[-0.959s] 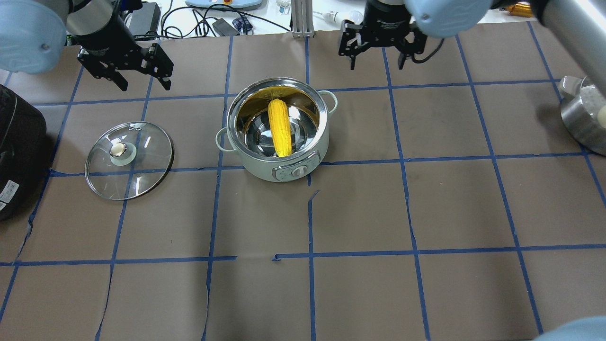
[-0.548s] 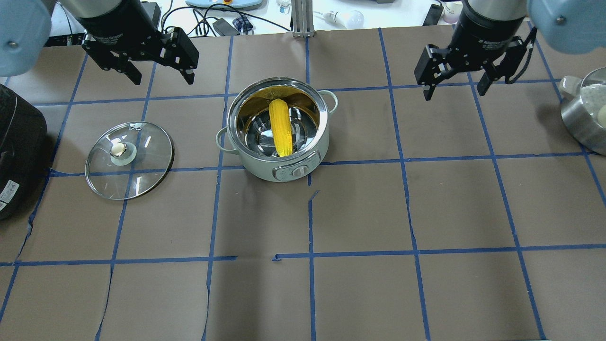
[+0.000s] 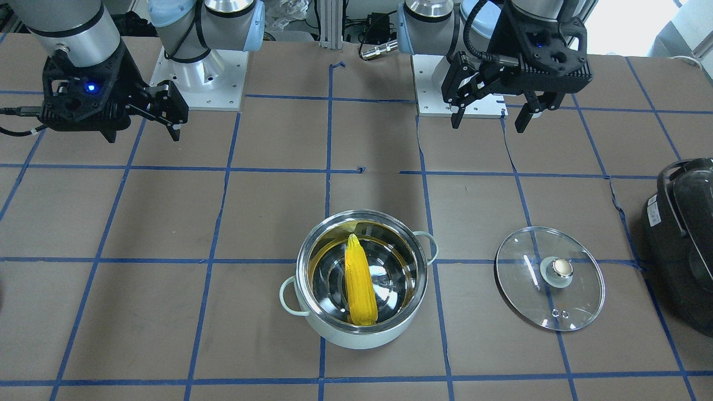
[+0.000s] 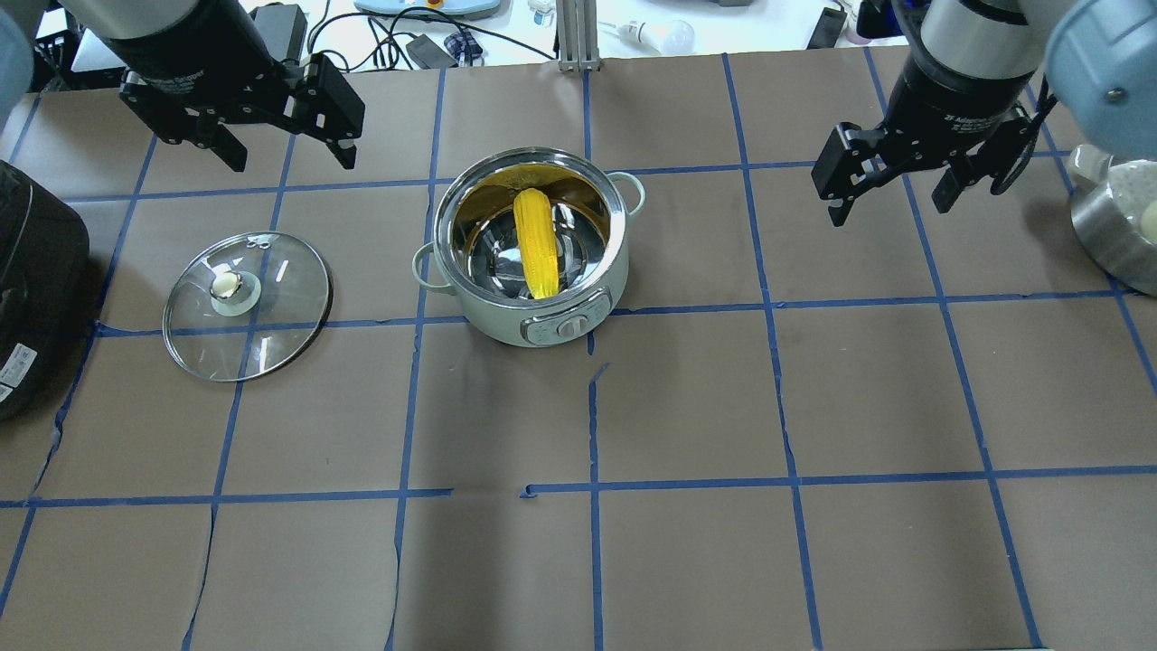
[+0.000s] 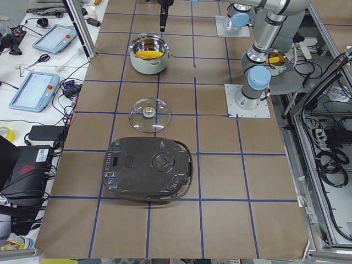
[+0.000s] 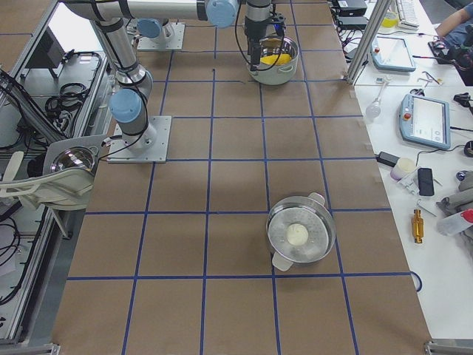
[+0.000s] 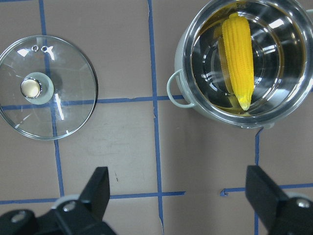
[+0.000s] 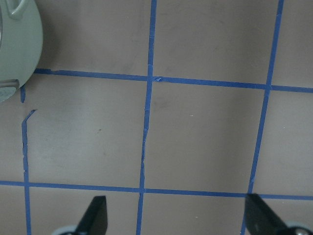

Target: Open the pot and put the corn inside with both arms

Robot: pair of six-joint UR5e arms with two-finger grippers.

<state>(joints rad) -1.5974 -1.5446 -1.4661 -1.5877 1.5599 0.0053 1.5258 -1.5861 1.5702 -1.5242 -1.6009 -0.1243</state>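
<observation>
The pale mint pot (image 4: 493, 316) stands open at the table's middle back, with the yellow corn (image 4: 535, 244) lying inside it. Both show in the front view as the pot (image 3: 334, 334) and the corn (image 3: 359, 284), and in the left wrist view as the pot (image 7: 188, 88) and the corn (image 7: 238, 58). The glass lid (image 4: 246, 306) lies flat on the table to the pot's left. My left gripper (image 4: 289, 158) is open and empty, raised behind the lid. My right gripper (image 4: 890, 210) is open and empty, raised well to the right of the pot.
A large black appliance (image 4: 36, 271) sits at the table's left edge. A steel steamer pot (image 4: 1116, 217) with a white ball inside stands at the right edge. The right wrist view shows bare taped paper and the pot's edge (image 8: 17, 49).
My right gripper has swung from behind the pot out to the right, still open. My left gripper has shifted a little above the lid. The corn, pot and lid have not moved.
</observation>
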